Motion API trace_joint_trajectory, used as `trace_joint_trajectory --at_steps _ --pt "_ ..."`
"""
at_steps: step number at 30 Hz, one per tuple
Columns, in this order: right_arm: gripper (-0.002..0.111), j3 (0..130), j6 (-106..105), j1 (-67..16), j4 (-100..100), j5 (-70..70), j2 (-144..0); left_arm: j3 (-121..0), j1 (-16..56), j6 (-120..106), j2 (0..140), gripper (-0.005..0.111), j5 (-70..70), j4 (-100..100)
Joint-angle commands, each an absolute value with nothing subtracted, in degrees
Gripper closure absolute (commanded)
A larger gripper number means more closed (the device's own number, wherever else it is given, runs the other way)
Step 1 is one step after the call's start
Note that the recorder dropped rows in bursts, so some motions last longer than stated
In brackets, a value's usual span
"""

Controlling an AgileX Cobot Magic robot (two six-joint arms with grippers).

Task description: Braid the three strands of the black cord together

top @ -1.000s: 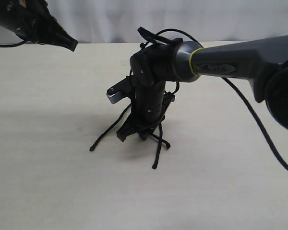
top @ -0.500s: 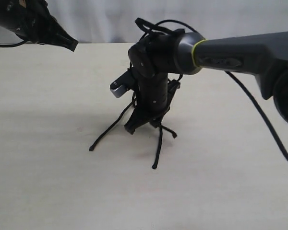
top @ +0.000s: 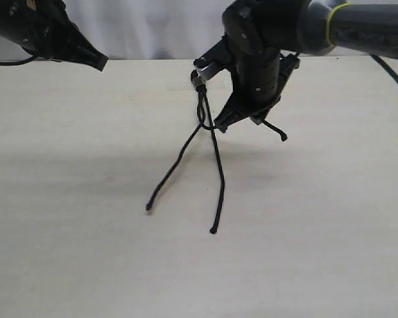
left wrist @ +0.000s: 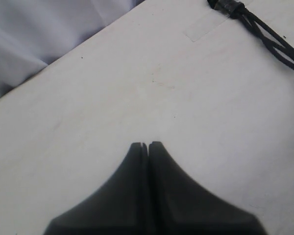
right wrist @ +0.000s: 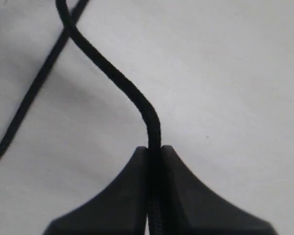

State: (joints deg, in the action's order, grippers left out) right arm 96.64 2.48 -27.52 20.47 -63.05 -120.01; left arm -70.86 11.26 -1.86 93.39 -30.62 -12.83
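While two loose strands (top: 221, 182) lie nearest on the table (top: 86, 265), the right gripper (right wrist: 154, 149) clamps the third strand (right wrist: 112, 73) raised for crossing, the cord's knotted head (top: 199, 79) behind is apparently taped as anchor, and the left gripper (left wrist: 148, 145) sits closed, empty.

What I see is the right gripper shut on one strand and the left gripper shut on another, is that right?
No. The left gripper is shut on nothing: the left wrist view shows its tips meeting with nothing between them. The right gripper is shut on one strand.
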Motion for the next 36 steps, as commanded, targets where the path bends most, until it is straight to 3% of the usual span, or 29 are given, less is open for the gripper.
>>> trace_joint_trajectory --at_steps 1,23,25,32,36 --pt "0.104 95.86 2.16 -22.69 14.37 -61.22 -120.51 -70.71 11.03 -1.64 93.02 0.107 -30.49 -12.28" --pt "0.103 89.07 2.28 -19.32 10.97 -54.9 -127.37 -70.71 11.03 -1.64 93.02 0.107 -30.47 -11.4" --pt "0.099 89.07 2.68 -19.44 11.13 -54.9 -127.37 -70.71 11.03 -1.64 93.02 0.107 -30.47 -11.28" --pt "0.054 90.54 2.79 -20.84 11.21 -57.15 -127.37 -70.71 11.03 -1.64 93.02 0.107 -30.81 -10.71" --pt "0.05 93.62 2.79 -20.84 10.5 -58.61 -124.66 -70.71 11.14 -1.64 93.02 0.107 -30.91 -9.32"
